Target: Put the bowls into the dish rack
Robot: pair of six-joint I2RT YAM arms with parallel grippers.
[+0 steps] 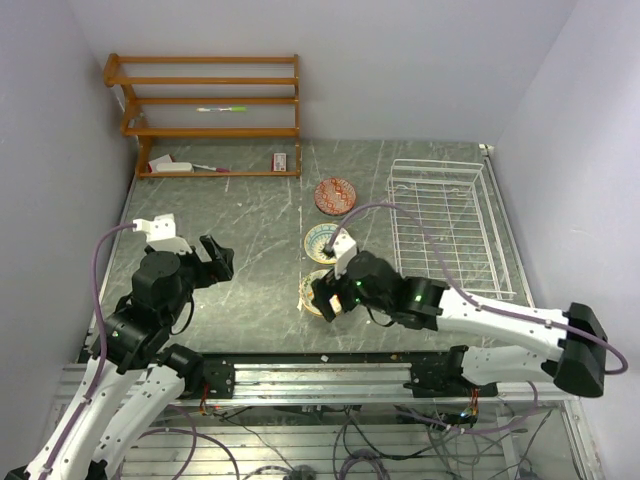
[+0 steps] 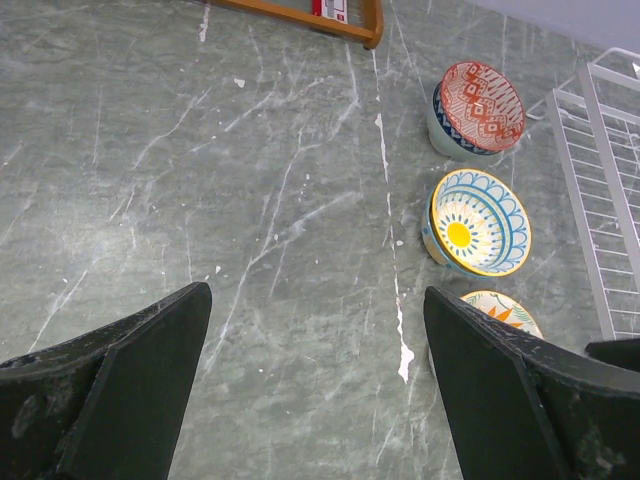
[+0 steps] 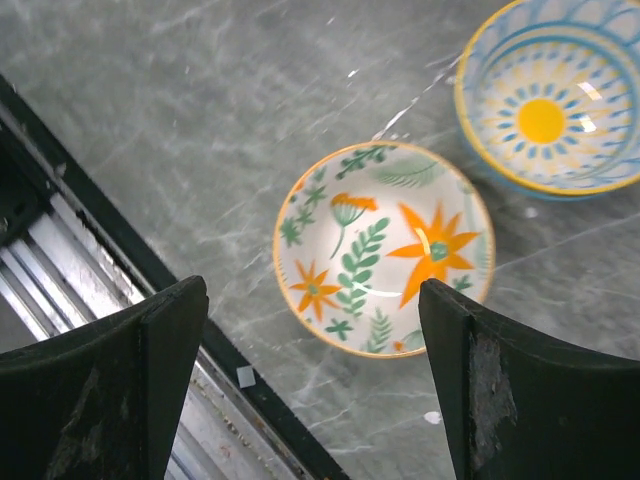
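This is looking like a robotics lab cell: plain white walls (image 1: 400,60) are boxing in the grey table (image 1: 250,210), while an aluminium rail (image 1: 320,372) and loose cables (image 1: 360,455) are running along the table's near edge.

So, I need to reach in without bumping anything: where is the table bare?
Widest bare patch: the table between the left gripper, the wooden shelf and the column of three bowls. The dish rack holds nothing. A narrow strip separates bowls from rack. Crowded: the orange floral bowl, under the open right gripper.

Both jaws gape wide, right arm (image 1: 500,316) stretched leftward, left arm (image 1: 150,300) folded
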